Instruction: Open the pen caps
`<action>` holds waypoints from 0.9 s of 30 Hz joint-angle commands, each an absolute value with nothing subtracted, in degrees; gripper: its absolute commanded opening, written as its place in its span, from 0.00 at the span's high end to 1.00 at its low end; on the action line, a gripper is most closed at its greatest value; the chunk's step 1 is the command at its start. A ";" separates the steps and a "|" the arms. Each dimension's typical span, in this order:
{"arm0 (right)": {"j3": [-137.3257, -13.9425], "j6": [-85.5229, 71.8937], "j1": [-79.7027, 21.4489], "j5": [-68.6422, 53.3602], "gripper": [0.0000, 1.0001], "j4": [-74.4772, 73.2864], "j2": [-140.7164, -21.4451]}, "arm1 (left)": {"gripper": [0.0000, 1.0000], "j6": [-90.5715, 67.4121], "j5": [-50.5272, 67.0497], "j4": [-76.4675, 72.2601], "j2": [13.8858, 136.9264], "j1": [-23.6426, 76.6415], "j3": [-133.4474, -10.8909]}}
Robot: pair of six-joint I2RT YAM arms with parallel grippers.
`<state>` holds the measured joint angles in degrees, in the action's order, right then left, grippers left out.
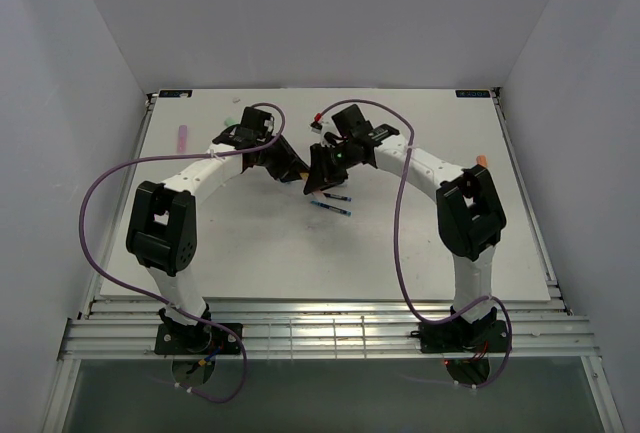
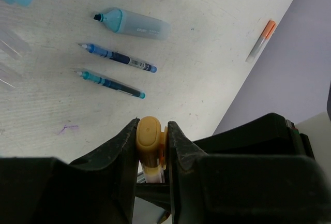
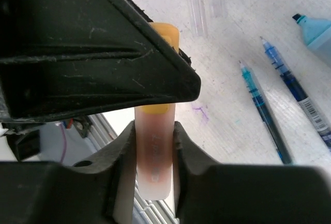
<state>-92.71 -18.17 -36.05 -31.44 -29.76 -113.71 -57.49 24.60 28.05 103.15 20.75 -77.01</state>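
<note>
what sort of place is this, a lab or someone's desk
Most likely a robot lab test cell, not a desk: plain white walls box in a white table, and the left arm and right arm stand on a metal rail frame.

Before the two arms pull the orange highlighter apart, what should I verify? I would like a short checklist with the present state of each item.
1. Left jaws closed on the orange cap: ok.
2. Right jaws closed on the pale orange body: ok.
3. Cap and body joined, nothing pulled off yet: ok.
4. Grip firm enough on both ends not to slip: cannot tell.
5. Dark blue pen, teal pen and light blue highlighter lie on the table, apart from both pairs of jaws: ok.
</note>
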 commanded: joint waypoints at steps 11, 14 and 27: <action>-76.83 -19.07 -38.14 -28.65 0.92 -27.69 -100.38 | 1.00 -60.29 24.26 25.32 98.97 18.11 -75.23; -70.43 -19.25 -38.85 -28.65 0.92 -26.98 -95.46 | 1.00 -59.94 23.03 24.87 98.44 16.44 -75.67; -68.19 -14.42 -39.20 -23.93 0.92 -29.88 -88.68 | 1.00 -59.24 18.37 26.45 93.87 14.85 -74.01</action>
